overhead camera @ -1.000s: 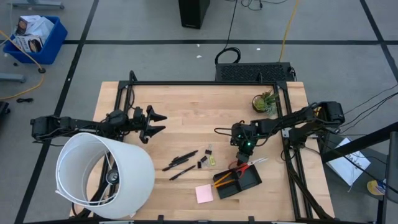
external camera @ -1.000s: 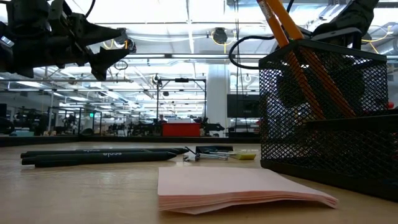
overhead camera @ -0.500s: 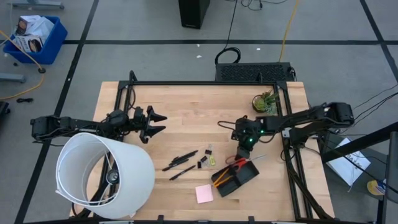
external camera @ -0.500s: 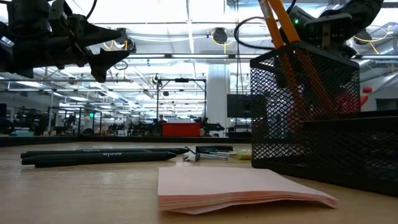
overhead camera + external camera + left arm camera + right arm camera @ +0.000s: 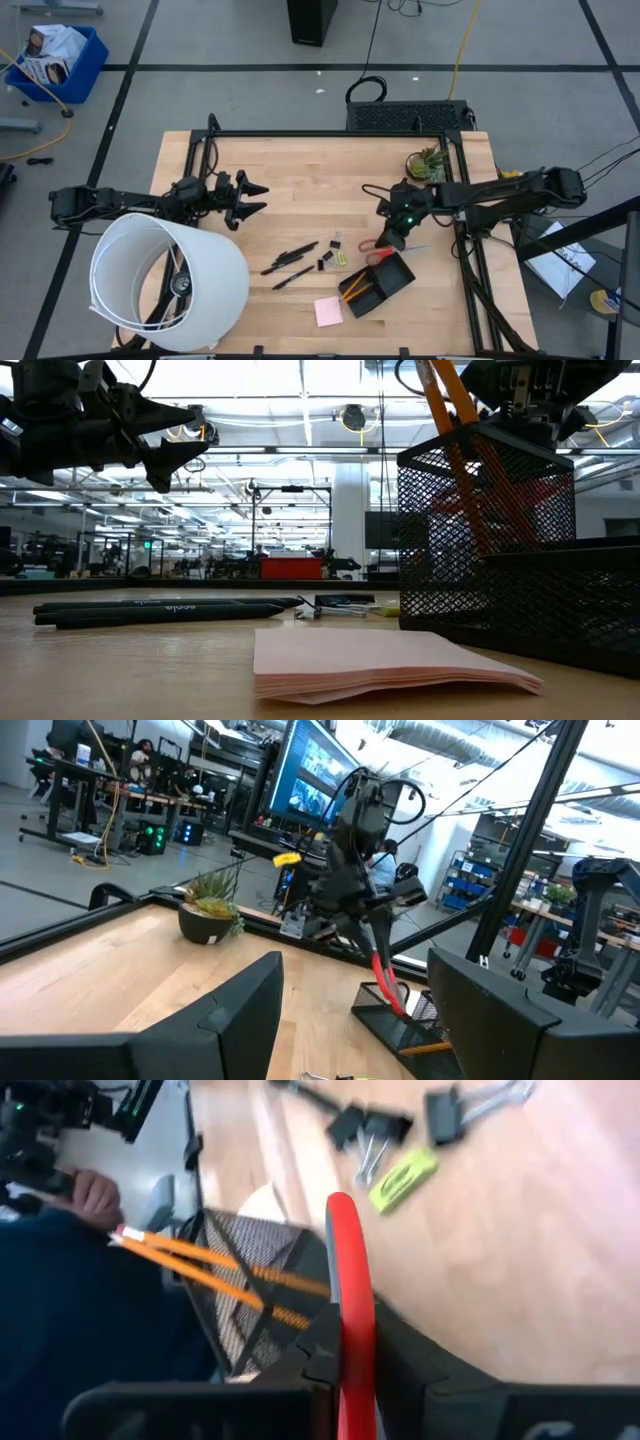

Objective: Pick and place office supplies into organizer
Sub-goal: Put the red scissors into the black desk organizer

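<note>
The right gripper hangs just above the organizer's far edge, jaws closed on the red handles of the scissors. The scissors hang partly over the organizer's rim; in the high view the blades stick out beyond its far edge, clear of the tall mesh compartment. Two pencils stand slanted in that compartment.

The step in hand appears to be lifting the scissors out of the organizer. The next move calls for lowering them onto the table beside the organizer, then opening the jaws and lifting away.

Outside the organizer remain the pens and the clips, a little beyond its near-left side, and the pink pad just beside it. The left gripper waits well away from the organizer, jaws open and empty.
</note>
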Controlling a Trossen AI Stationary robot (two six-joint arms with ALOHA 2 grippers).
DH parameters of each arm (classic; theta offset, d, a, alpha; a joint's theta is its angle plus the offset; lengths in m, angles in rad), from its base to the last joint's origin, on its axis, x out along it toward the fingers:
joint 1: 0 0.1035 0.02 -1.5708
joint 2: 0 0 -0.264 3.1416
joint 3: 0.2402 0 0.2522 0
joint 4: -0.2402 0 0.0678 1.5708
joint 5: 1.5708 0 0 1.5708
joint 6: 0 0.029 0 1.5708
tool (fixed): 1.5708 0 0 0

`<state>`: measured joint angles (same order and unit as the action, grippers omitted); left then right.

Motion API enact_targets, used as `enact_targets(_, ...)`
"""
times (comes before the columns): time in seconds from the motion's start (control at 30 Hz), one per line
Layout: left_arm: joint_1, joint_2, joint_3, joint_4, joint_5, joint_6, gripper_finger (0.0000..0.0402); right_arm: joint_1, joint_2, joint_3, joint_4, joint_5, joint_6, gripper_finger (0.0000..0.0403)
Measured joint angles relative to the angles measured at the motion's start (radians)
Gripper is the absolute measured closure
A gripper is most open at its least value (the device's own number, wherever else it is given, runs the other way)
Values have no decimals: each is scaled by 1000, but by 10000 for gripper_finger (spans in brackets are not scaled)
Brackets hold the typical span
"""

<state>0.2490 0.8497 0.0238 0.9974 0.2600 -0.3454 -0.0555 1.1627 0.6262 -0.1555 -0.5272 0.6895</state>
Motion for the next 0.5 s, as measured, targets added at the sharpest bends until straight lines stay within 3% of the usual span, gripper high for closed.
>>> enact_targets(0.27, 0, 0, 0, 0, -19, 23, 149, 32, -80, 0, 24, 237, -84, 376)
enact_targets(0.5, 0, 0, 0, 2, -30, 14, 149, 105, -110, 1, 155, 462, -185, 370)
